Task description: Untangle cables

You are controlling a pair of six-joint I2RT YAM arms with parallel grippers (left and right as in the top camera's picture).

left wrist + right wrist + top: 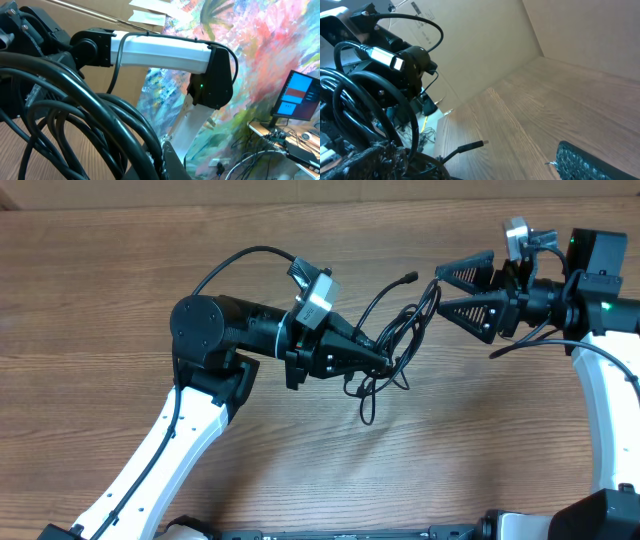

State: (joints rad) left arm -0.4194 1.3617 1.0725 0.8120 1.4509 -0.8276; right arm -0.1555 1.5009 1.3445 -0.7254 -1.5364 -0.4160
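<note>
The cables [405, 340] are a tangle of thin black cords held high above the middle of the table, with one plug end [410, 277] sticking up toward the back. My left gripper [388, 360] is shut on the tangle's lower left side. In the left wrist view the cables [100, 125] fill the foreground, pinched at the gripper [160, 160]. My right gripper [440, 290] stands open just right of the tangle, and one loop reaches its fingertips. In the right wrist view the cables [370, 110] crowd the left finger [375, 160], a plug [470, 146] lies between the jaws, and the right finger [585, 162] stands apart.
The wooden table [120, 270] extends bare to the left and front. The left arm's own thicker wire [240, 260] arcs over its wrist. The right arm [160, 50] crosses the left wrist view. A cardboard wall [485, 45] stands at the table's edge.
</note>
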